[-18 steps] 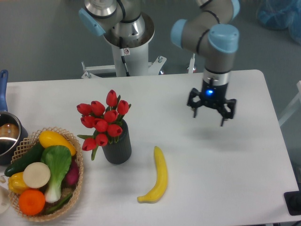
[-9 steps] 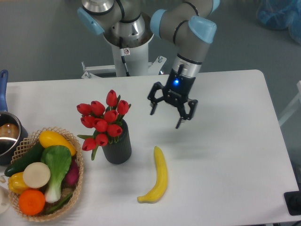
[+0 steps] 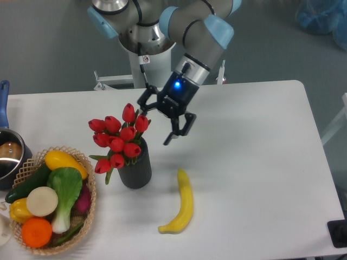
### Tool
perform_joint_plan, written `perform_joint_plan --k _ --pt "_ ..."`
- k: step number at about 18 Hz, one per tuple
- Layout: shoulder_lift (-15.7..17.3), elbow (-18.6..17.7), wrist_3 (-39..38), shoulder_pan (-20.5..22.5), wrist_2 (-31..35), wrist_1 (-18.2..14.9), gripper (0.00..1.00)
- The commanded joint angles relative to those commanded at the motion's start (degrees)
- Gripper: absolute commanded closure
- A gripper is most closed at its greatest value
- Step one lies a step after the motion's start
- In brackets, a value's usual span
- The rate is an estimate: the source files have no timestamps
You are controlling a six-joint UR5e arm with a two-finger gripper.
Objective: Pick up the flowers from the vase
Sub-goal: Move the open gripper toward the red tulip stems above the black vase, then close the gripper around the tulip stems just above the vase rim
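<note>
The flowers [image 3: 119, 138], a tight bunch of red tulip buds with green leaves, stand in the dark ribbed vase [image 3: 136, 170] left of the table's middle. My gripper [image 3: 155, 125] hangs open and empty just right of the bunch's top, tilted toward it. Its left finger is close to the upper right buds; I cannot tell if it touches them.
A yellow banana [image 3: 182, 202] lies right of the vase, toward the front. A wicker basket [image 3: 87, 214] of produce sits at the front left. A metal pot with a blue handle [image 3: 6, 146] is at the left edge. The robot base [image 3: 146, 43] stands behind the table.
My gripper has swung left across the table, from the right side to right beside the flowers, and tilted. It stays open. Flowers, vase and banana have not moved.
</note>
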Motion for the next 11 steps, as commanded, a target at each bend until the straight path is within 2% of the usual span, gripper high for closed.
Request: perform_joint_plan --k 6,10,11 --pt "-2.6 1.4 0.0 -0.7 -1.8 0.2 0.0" --pt "-5.2 2.5 0.0 -3.3 -3.7 0.2 0.0" --pt "-5.1 2.5 -0.1 -3.4 -3.8 0.2 0.09"
